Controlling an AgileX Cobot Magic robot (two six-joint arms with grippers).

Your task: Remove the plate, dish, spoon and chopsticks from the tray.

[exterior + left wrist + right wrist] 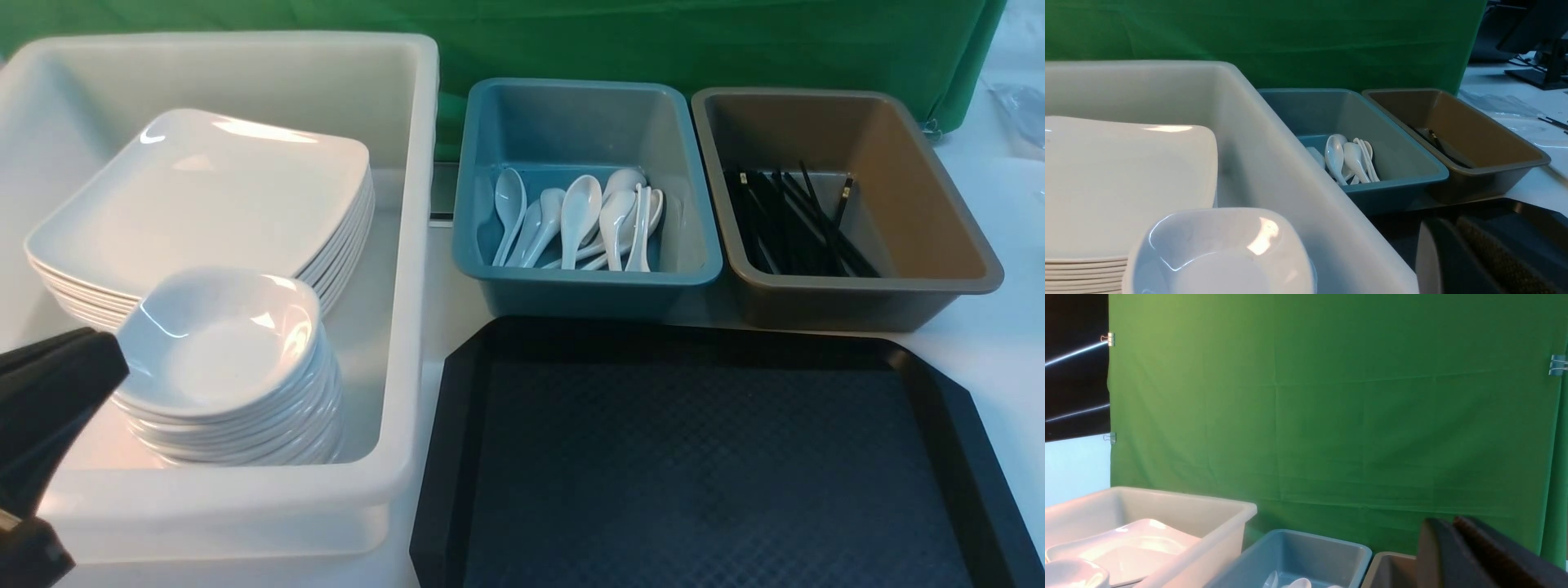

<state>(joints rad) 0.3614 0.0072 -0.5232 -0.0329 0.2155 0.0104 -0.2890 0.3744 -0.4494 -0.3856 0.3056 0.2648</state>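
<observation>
Left gripper (49,408) cropped at near-left edge by white tub (408,245), its jaws together; right gripper (1470,555) out of front view, jaw state unclear; tray (457,457) bare.

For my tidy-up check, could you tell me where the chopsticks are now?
In the front view, the chopsticks lie in the brown tub at far right, beside the teal tub, beyond the tray.

Left gripper (106,359): enters low at the robot's left edge in front view, black, fingers (1457,257) pressed together, nothing between them, tip pointing forward. Right gripper (1453,547): out of front view; its own wrist camera shows dark fingers (1437,555), empty, jaw state unclear.
</observation>
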